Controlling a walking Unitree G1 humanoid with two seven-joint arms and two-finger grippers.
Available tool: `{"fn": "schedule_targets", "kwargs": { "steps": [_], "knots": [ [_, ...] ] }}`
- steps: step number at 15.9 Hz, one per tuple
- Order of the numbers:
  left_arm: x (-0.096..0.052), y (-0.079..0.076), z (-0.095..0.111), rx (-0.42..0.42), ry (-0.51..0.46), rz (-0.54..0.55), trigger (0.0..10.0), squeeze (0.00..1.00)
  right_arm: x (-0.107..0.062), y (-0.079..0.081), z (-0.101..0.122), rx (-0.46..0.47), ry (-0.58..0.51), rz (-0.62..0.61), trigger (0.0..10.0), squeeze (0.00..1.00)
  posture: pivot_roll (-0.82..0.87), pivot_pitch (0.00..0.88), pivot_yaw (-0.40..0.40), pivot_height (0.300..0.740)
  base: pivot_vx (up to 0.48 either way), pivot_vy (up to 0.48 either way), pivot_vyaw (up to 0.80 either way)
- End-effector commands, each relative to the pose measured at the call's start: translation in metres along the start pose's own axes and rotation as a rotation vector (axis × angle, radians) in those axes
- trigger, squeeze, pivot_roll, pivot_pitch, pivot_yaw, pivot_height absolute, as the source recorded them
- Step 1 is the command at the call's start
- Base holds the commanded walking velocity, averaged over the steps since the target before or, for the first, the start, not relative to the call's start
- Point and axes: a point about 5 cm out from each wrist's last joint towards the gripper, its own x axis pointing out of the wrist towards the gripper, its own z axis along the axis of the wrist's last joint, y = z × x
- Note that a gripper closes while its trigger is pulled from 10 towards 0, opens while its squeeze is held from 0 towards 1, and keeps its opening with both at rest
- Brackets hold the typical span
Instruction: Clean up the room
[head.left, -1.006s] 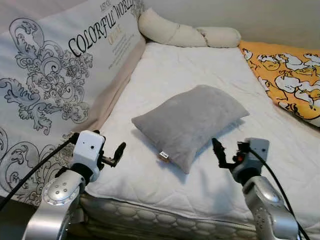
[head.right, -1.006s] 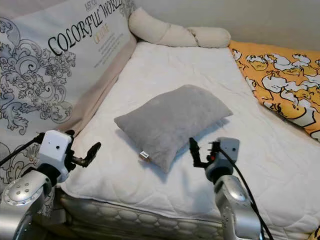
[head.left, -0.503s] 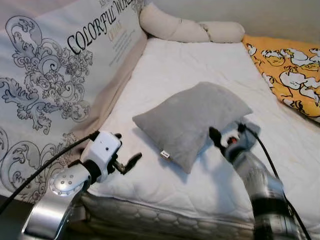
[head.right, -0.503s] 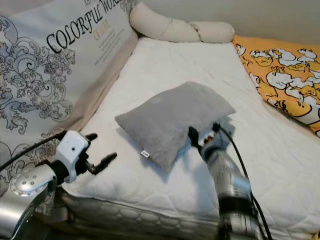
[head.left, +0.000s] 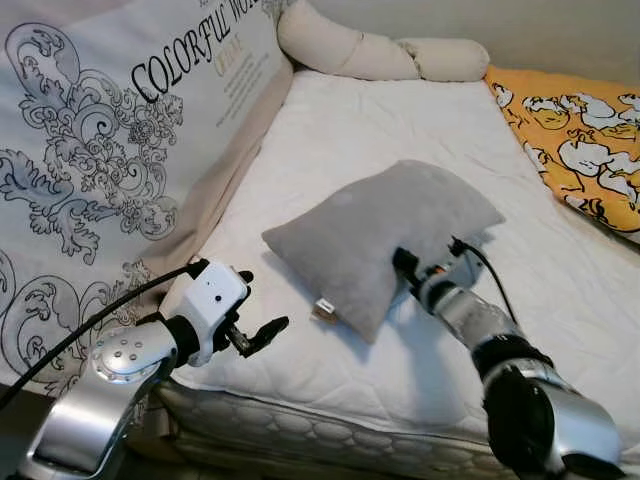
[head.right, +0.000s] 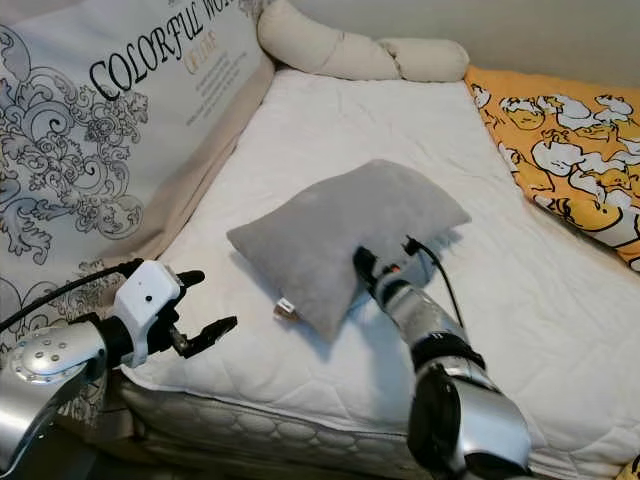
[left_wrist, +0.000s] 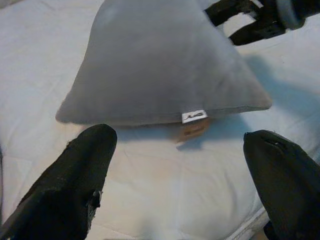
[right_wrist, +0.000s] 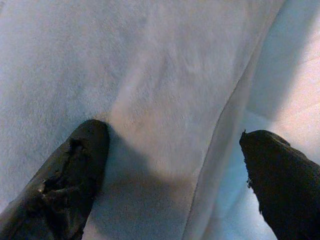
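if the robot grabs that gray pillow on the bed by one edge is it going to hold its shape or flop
Probably flop: the gray pillow looks plump and soft, so an edge pinch would likely let it sag. It seems light for its bulk, barely denting the white mattress. Its plush cover should grip well. The right gripper straddles its seamed edge, open; the left gripper is short of the tagged edge.

Soft, even indoor light, sharp head views, faint shadows, blurry close-up wrist views.

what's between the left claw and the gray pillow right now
Only bare white mattress pad. In the left wrist view the left claw is open and aimed at the gray pillow, with its small tag on the near edge.
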Motion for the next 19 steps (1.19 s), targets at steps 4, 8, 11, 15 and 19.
{"fn": "schedule_targets", "kwargs": {
  "steps": [4,8,11,15,19],
  "knots": [
    [-0.018,-0.005,-0.004,0.015,0.049,-0.027,10.0,0.00,0.002,0.000,-0.018,0.048,0.044,-0.030,7.6,0.00,0.18,0.000,-0.051,0.740,0.000,0.000,0.00],
    [-0.025,-0.008,-0.003,-0.006,0.050,-0.046,10.0,0.00,0.003,0.001,-0.022,0.135,0.019,-0.031,0.0,0.00,0.19,0.000,-0.051,0.740,0.000,0.000,0.00],
    [-0.026,-0.010,-0.008,-0.018,0.073,-0.069,10.0,0.00,0.004,0.005,-0.023,0.096,0.036,-0.037,0.0,0.00,0.19,0.000,-0.053,0.740,0.000,0.000,0.00],
    [-0.025,-0.010,-0.013,-0.024,0.095,-0.079,10.0,0.00,0.005,0.008,-0.022,0.068,0.033,-0.031,0.0,0.00,0.19,0.000,-0.054,0.740,0.000,0.000,0.00],
    [-0.024,-0.007,-0.015,-0.026,0.097,-0.067,10.0,0.00,0.005,0.010,-0.017,0.051,0.027,-0.027,0.0,0.00,0.18,0.000,-0.053,0.740,0.000,0.000,0.00]
  ]
}}
